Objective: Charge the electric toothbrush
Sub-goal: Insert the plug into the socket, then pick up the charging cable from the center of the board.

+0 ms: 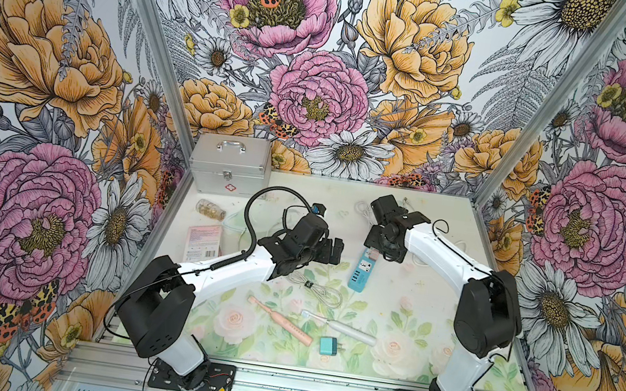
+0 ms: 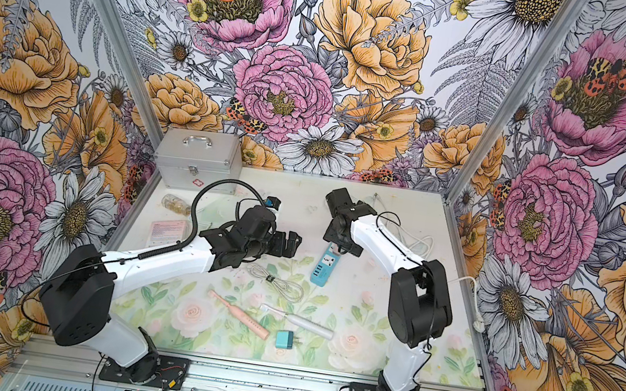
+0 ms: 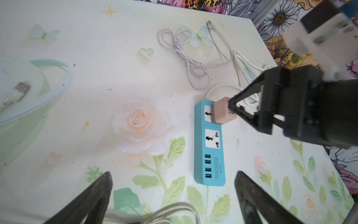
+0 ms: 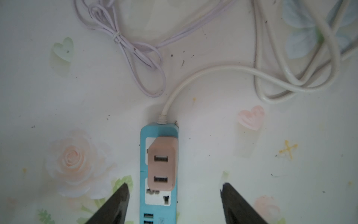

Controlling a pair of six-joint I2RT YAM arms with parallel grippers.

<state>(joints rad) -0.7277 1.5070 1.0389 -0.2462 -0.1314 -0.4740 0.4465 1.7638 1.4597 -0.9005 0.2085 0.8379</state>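
A pink electric toothbrush (image 1: 280,321) and a white one (image 1: 339,329) lie near the table's front, with a teal plug adapter (image 1: 327,345) beside them. A blue power strip (image 1: 362,273) lies mid-table with a pink USB adapter (image 4: 162,164) seated in its end socket. My right gripper (image 4: 174,185) hovers over the strip, open, its fingers apart on either side of the strip and clear of the adapter. My left gripper (image 3: 173,174) is open and empty, left of the strip. A coiled grey cable (image 1: 316,288) lies below it.
A silver case (image 1: 229,165) stands at the back left, with a small jar (image 1: 210,210), a pink packet (image 1: 203,243) and a pale lid (image 1: 233,226) nearby. A lilac cable (image 3: 186,58) and the strip's white cord (image 4: 290,77) lie behind the strip.
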